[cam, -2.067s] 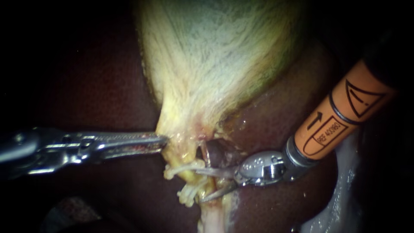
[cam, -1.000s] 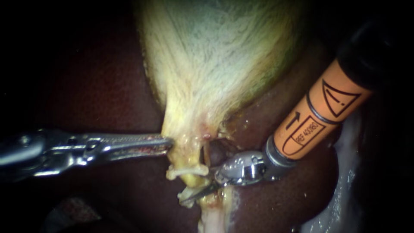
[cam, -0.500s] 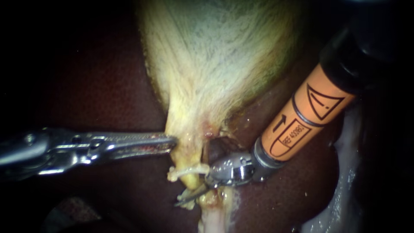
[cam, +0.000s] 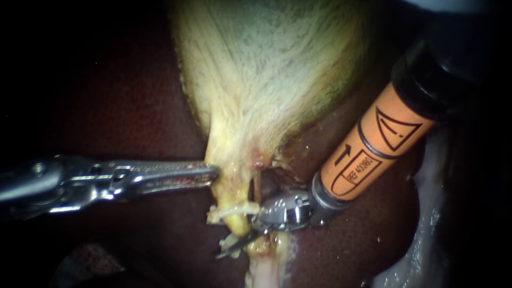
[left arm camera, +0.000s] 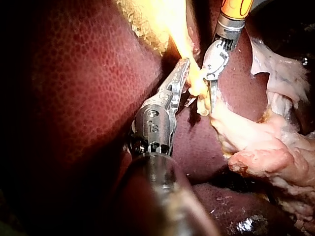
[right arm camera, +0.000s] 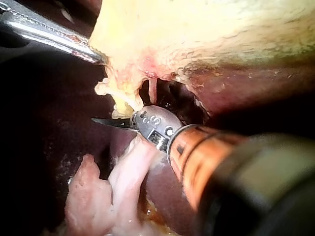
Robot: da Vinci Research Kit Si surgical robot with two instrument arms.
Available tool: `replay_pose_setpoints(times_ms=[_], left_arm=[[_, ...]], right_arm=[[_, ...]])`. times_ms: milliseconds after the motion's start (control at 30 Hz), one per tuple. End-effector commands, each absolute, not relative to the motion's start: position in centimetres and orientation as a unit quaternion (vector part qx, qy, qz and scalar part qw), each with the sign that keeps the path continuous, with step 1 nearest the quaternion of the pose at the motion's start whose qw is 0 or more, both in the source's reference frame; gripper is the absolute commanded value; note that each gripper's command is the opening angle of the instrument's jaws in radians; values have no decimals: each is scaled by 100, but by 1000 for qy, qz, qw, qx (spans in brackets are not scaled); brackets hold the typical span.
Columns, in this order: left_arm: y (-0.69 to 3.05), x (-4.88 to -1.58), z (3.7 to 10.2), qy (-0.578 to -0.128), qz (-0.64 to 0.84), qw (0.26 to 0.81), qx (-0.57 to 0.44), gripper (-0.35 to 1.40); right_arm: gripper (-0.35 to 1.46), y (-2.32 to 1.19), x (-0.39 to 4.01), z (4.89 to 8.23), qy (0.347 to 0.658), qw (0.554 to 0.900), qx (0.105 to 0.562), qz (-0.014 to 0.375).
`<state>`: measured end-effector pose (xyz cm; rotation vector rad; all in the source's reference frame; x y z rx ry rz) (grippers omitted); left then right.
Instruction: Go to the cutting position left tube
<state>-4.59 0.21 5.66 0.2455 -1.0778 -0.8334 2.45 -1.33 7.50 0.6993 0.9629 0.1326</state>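
The pale yellow gallbladder narrows downward to a neck, from which the yellowish left tube runs down; a thinner reddish tube stands just right of it. My left instrument comes in level from the left, its jaws shut on the gallbladder's neck. My right instrument, with an orange sleeve, reaches in from the upper right. Its blades are open across the left tube: the lower blade sticks out past it, while the upper one is hidden behind the tissue. The right wrist view shows the same dark blade.
Dark red liver surrounds the gallbladder on both sides. A pale strand crosses the left tube above the blade. Whitish fatty tissue lies at the lower right, and a pink lump of it sits under my right instrument.
My right instrument has slid left and slightly down, its blades passing around the left tube so that only the lower blade shows. My left instrument keeps its hold, hardly shifted.
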Motion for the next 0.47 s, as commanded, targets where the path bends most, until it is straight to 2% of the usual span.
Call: replay_pose_setpoints(times_ms=[33, 467], left_arm=[[21, -459, 566, -497, -384, 770, 113, -35], [22, -460, 566, -497, -384, 770, 113, -35]], right_arm=[[108, -133, 245, 751, 453, 826, 329, 63], [113, -132, 245, 753, 453, 826, 329, 63]])
